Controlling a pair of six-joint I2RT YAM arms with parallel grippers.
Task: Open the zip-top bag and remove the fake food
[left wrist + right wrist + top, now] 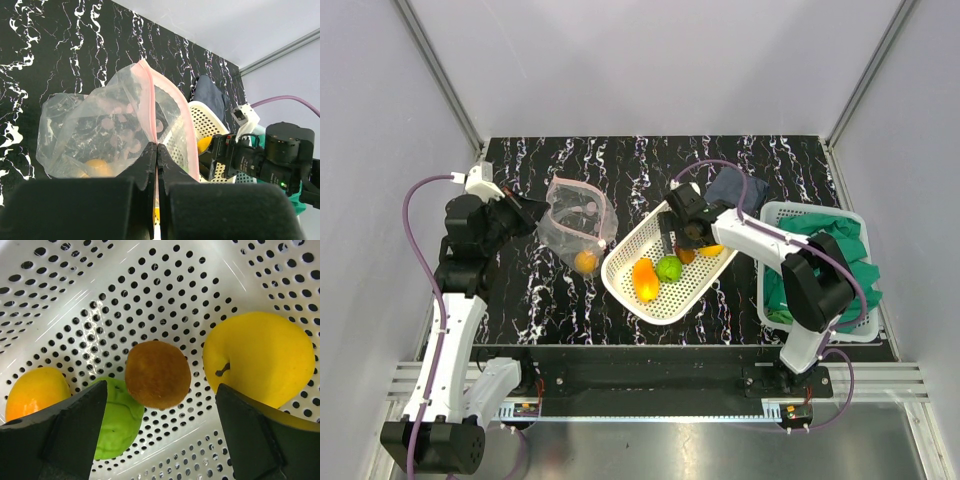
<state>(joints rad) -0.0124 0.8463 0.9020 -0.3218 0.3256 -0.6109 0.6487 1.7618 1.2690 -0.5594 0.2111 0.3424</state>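
Observation:
The zip-top bag (575, 215) lies on the black marbled table, its pink zip strip (150, 95) standing up. My left gripper (157, 147) is shut on the bag's edge by that strip. One orange piece of fake food (586, 261) shows inside the bag (97, 167). My right gripper (161, 386) hangs open over the white basket (620, 275). In the basket lie a brown round fruit (157, 374), a yellow fruit (260, 357), a green one (117, 417) and an orange one (35, 390). The brown fruit lies between the fingers (75, 420), and neither finger touches it.
A second white basket (775, 212) holding green clothing (840, 255) stands at the right edge. A dark blue folded cloth (735, 188) lies behind the right arm (760, 240). Grey walls enclose the table on three sides.

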